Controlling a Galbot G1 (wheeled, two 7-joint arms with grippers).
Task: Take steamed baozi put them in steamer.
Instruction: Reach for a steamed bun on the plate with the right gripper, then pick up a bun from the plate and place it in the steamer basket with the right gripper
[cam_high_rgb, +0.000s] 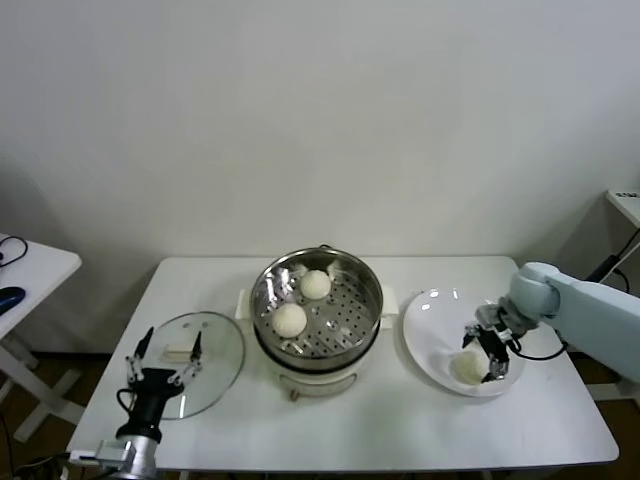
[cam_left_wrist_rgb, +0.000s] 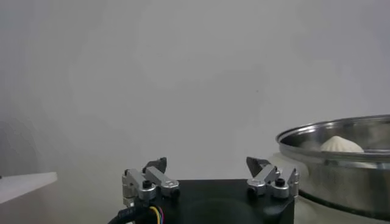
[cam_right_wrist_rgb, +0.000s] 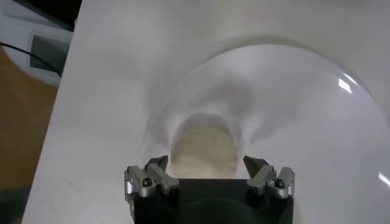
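The left tool (cam_high_rgb: 163, 358) hangs over the near-left part of the white rectangular tabletop (cam_high_rgb: 380, 425), fingers spread wide with nothing between them, well above the round clear glass lid (cam_high_rgb: 205, 372) that lies flat there. A small pale block shows through the glass; what it is cannot be made out.

At the centre stands the steamer (cam_high_rgb: 318, 318), a round shiny steel pot on a cream-white base, its perforated tray holding two steamed baozi: one smooth cream-white bun (cam_high_rgb: 290, 319) toward the near left of the tray and another (cam_high_rgb: 316, 285) behind it. In the left wrist view only the steamer's rim (cam_left_wrist_rgb: 341, 137) and the top of one bun (cam_left_wrist_rgb: 341, 145) show, the rest cut off by the frame edge.

To the right lies a flat white round plate (cam_high_rgb: 432, 325). On its near-right part sits a third bun (cam_high_rgb: 467, 367), with the right tool (cam_high_rgb: 492, 352) lowered over it, fingers spread on either side (cam_right_wrist_rgb: 207, 167). Whether they touch the bun (cam_right_wrist_rgb: 204, 149) cannot be told; the tool's black body hides its lower part.
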